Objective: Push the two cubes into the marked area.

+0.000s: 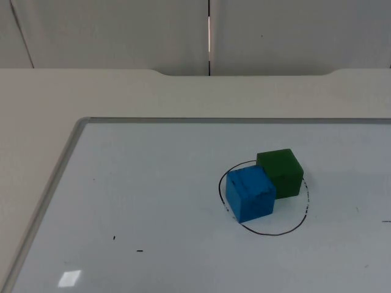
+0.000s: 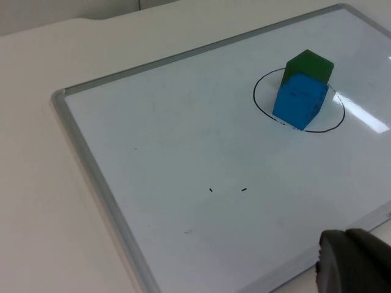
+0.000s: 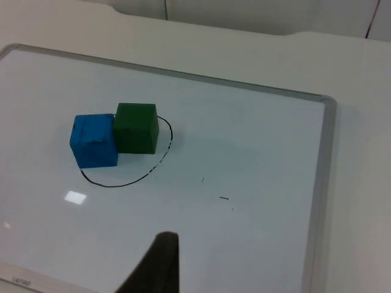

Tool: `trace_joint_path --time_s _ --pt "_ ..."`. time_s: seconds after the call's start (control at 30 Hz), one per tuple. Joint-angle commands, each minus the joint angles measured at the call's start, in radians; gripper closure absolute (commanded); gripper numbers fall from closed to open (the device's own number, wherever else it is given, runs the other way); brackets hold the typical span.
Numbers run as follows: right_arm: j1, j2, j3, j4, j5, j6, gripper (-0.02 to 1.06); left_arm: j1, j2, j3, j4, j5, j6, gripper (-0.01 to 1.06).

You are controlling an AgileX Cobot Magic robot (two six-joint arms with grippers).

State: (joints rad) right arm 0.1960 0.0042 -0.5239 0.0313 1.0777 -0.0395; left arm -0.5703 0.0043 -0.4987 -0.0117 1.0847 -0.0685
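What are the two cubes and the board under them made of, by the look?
Blue cube: likely painted wood or dense foam; matte, with dark scuffs on its faces. Green cube: same build, matte, cleaner. Board: looks like a whiteboard, glossy white surface that reflects light, with a grey metal-looking frame. The circle is a thin black marker line.

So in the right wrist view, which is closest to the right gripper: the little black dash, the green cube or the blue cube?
1. The little black dash, on the whiteboard, nearest the right gripper.
2. and 3. Green cube and blue cube, side by side at the drawn circle: too close to call.
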Motion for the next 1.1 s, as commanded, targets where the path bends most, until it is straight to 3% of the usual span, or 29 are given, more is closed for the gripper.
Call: trace_joint_path --time_s 0.0,0.23,0.3,0.4,0.43,0.47,0.5,1.07 --pt "-0.003 -0.004 0.008 -0.002 0.000 -0.002 0.00 0.002 -0.004 0.004 0.005 -0.012 0.001 1.05" --pt "-0.003 -0.004 0.008 -0.002 0.000 -0.002 0.00 0.002 -0.004 0.004 0.035 -0.010 0.001 1.00" --pt "-0.003 -0.004 0.008 -0.002 0.000 -0.002 0.00 0.002 -0.004 0.004 0.054 -0.010 0.001 0.83" --pt "-0.003 -0.004 0.008 -0.002 0.000 -0.002 0.00 0.002 -0.004 0.004 0.079 -0.010 0.001 0.33" --pt "-0.003 -0.004 0.008 -0.002 0.000 -0.002 0.00 0.002 -0.004 0.004 0.079 -0.010 0.001 0.33" --pt "-0.003 -0.004 0.008 -0.002 0.000 -0.002 0.00 0.002 -0.004 0.004 0.086 -0.010 0.001 0.13" --pt "-0.003 -0.004 0.008 -0.002 0.000 -0.002 0.00 0.002 -0.004 0.004 0.086 -0.010 0.001 0.00" --pt "-0.003 -0.004 0.008 -0.002 0.000 -0.002 0.00 0.002 -0.004 0.004 0.040 -0.010 0.080 0.00"
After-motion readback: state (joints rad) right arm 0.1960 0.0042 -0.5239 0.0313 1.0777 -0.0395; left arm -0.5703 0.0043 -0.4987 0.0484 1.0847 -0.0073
